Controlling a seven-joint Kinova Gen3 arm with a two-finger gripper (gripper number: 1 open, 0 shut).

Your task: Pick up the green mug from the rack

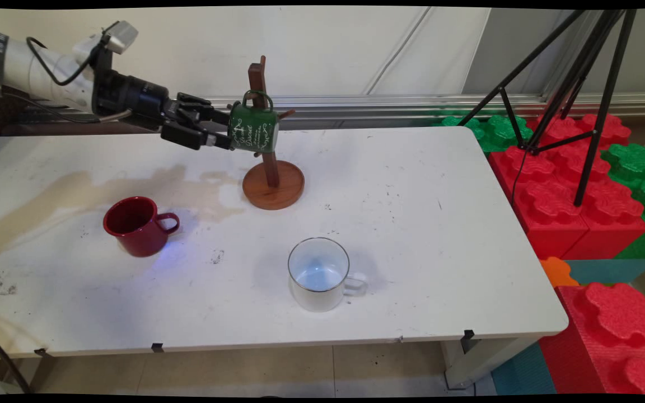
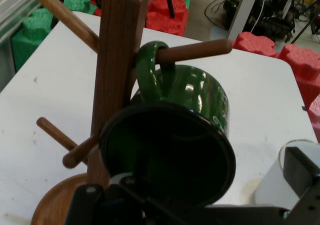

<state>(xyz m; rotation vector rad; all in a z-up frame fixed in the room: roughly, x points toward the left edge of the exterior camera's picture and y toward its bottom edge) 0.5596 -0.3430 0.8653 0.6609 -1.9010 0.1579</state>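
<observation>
While the green mug (image 1: 254, 130) hangs by its handle (image 2: 150, 67) on the wooden mug tree (image 1: 269, 162), the gripper (image 1: 223, 130) sits at its rim from 9 o'clock
Seen from the hand, an upper peg (image 2: 195, 51) passes through the handle loop, so the tree looks to be carrying the mug, whose mouth faces the hand; the jaws stand spread to either side of the rim, and the finger (image 2: 300, 177) at the hand view's right is clear of the mug wall, so I judge them released rather than gripping. On the table (image 1: 440, 252), a red mug (image 1: 135, 225) stands upright at 8 o'clock from the tree's round base (image 1: 286, 193) and a white mug (image 1: 318, 274) at 5 o'clock, both well apart from the gripper
</observation>
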